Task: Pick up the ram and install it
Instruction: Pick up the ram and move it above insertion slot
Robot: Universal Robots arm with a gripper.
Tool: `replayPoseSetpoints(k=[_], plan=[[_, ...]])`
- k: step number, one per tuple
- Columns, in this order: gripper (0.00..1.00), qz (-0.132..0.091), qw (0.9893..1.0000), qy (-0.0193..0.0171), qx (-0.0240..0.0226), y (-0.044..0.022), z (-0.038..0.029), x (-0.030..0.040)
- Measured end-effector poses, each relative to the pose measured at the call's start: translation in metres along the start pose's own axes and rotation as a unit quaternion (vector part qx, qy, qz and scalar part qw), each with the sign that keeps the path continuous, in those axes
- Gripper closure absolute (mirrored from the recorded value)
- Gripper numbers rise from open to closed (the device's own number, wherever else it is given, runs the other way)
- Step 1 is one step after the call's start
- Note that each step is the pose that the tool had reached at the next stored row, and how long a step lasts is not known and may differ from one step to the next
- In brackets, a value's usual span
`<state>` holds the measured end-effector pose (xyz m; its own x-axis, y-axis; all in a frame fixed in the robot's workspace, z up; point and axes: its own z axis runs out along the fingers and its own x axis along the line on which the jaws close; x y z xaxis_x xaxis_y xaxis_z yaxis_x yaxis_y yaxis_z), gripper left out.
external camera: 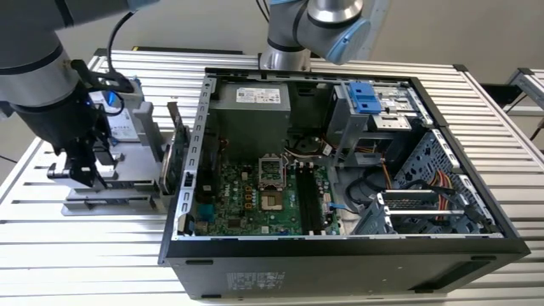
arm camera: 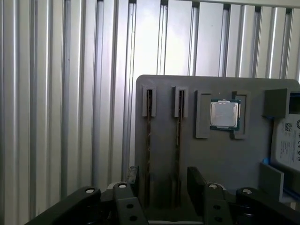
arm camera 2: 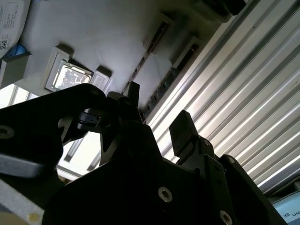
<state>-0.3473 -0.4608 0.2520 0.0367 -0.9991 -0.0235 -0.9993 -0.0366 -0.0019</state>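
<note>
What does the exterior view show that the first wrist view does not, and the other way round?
The exterior view adds the open computer case, with its motherboard and black memory slots. The first wrist view adds two ram sticks standing edge-on in slots, with a processor chip beside them. Both views share the grey holder, the slatted table and the open tool poised over the holder.

black gripper: fingers apart, empty | grey holder plate: square silver chip, two narrow slots | ribbed aluminium tabletop
</note>
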Motion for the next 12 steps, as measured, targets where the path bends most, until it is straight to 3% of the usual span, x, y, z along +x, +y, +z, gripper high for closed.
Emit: replayPoseSetpoints(k=[12], plan=[[0.00,0.000,1.0000,0.0015,-0.0001,0.0001,0.0129,0.0003]])
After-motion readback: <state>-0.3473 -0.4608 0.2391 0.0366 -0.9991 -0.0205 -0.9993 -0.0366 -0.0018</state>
